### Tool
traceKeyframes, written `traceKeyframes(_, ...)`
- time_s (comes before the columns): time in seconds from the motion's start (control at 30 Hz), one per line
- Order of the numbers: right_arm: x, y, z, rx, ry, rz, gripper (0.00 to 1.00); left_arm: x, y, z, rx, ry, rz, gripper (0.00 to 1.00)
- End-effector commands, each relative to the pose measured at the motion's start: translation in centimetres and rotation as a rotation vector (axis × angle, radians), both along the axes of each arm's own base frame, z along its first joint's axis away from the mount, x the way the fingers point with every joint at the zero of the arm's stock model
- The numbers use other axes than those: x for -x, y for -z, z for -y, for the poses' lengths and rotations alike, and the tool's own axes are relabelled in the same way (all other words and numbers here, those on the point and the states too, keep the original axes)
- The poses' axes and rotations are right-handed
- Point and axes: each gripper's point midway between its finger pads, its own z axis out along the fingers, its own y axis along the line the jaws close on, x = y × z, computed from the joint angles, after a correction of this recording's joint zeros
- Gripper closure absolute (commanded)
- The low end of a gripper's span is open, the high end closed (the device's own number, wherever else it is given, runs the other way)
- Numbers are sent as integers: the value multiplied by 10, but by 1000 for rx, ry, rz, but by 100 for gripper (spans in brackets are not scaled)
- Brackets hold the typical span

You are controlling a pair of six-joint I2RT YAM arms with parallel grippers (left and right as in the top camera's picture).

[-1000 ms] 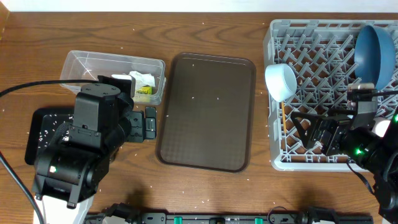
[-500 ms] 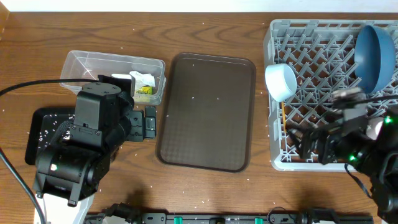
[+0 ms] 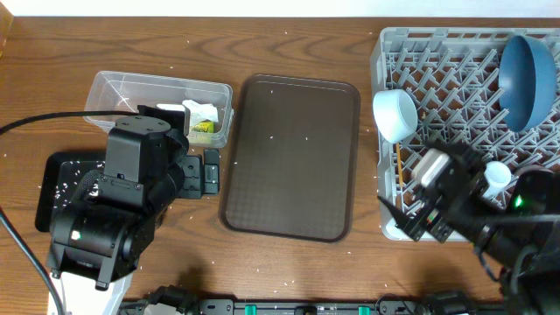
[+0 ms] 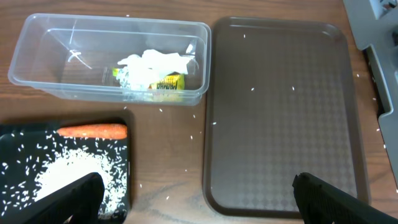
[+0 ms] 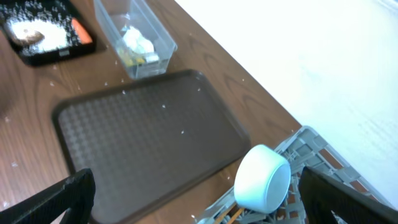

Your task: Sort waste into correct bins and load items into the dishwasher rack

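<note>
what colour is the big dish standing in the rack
The dish is dark blue, standing in the light-grey rack. The overhead view shows it best.

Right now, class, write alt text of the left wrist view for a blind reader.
A clear tub holds a white tissue and a wrapper; below it a black tray carries a carrot and rice, beside a brown serving tray.

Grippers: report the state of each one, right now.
Left gripper: open, fingers wide apart, holding nothing.
Right gripper: open, fingers wide apart, holding nothing.
</note>
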Motion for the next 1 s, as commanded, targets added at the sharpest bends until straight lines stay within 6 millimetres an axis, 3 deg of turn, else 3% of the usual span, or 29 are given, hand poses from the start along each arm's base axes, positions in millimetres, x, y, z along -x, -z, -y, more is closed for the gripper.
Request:
traceKeyframes(0.0,9,33,-3,10,-49,15,1,-1,-1,-3,-20,-1,4,2)
traceKeyframes(0.23,28,111,-2,0,-58,23,1,-1,-1,-3,-20,-1,4,2)
traceKeyframes(0.6,27,176,-2,-82,-33,153,1,-1,-1,-3,-20,-1,4,2)
traceKeyframes(0.67,21,184,-3,-100,-26,158,1,-1,-1,-3,-20,-1,4,2)
traceKeyframes(0.97,7,162,-2,-185,13,260,1,-1,-1,-3,-20,-1,4,2)
